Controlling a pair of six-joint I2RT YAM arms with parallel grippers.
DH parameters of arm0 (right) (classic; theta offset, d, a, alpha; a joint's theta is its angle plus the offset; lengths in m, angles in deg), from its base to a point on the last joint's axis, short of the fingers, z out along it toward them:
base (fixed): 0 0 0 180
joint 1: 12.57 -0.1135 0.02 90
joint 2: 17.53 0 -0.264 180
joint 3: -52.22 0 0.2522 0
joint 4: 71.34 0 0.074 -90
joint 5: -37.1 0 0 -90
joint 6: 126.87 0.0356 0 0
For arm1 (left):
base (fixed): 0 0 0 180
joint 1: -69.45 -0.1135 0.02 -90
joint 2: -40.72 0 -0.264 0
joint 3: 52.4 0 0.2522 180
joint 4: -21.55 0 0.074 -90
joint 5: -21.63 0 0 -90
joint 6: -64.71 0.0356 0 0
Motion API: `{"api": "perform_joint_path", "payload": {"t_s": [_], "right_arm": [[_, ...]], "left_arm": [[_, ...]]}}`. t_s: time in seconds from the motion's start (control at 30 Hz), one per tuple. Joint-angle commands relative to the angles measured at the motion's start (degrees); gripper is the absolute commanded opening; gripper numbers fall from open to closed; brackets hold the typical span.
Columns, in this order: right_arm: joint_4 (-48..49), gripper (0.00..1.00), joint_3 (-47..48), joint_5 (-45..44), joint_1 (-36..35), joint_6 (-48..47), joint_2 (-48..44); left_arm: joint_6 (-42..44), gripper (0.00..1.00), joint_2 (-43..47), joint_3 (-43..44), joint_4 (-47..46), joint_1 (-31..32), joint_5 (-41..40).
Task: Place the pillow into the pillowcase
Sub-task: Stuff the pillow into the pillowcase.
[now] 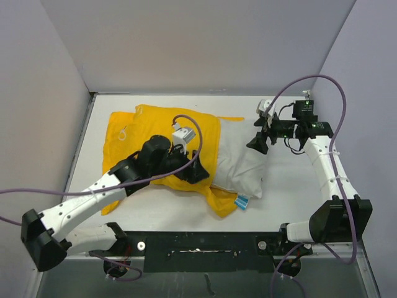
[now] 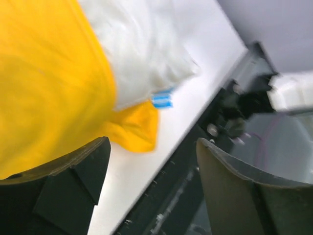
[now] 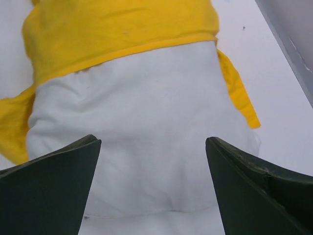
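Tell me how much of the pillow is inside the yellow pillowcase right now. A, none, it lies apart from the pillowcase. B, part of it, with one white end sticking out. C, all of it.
B: the pillow shows a bare white end beyond the opening of the pillowcase, and yellow cloth covers the rest.

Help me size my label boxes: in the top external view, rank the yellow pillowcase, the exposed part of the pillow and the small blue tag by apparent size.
Largest to smallest:
1. pillowcase
2. exposed pillow
3. blue tag, far smaller
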Motion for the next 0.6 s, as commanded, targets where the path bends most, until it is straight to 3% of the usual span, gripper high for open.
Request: {"api": "perform_joint_path", "payload": {"t_s": [0.0,0.1,0.2,0.37,0.57], "right_arm": [[22.0,0.93,-3.2,-3.6,0.0,24.3,3.4],[30.5,0.92,-9.7,-5.8,-0.2,29.6,6.1],[32.5,0.86,-12.1,-5.4,-0.2,31.3,9.4],[32.6,0.46,-13.2,-8.4,-1.9,30.0,10.3],[31.1,0.2,-13.1,-4.9,-1.4,28.8,9.5]], "left_arm": [[8.4,0.67,-13.6,18.4,13.8,-0.1,-17.1],[12.1,0.63,-22.0,28.8,16.6,1.2,-23.9],[15.2,0.56,-28.8,35.1,17.6,2.5,-29.3],[17.6,0.46,-37.1,43.9,19.0,4.0,-34.4],[20.4,0.44,-44.4,51.4,19.8,5.2,-38.2]]}}
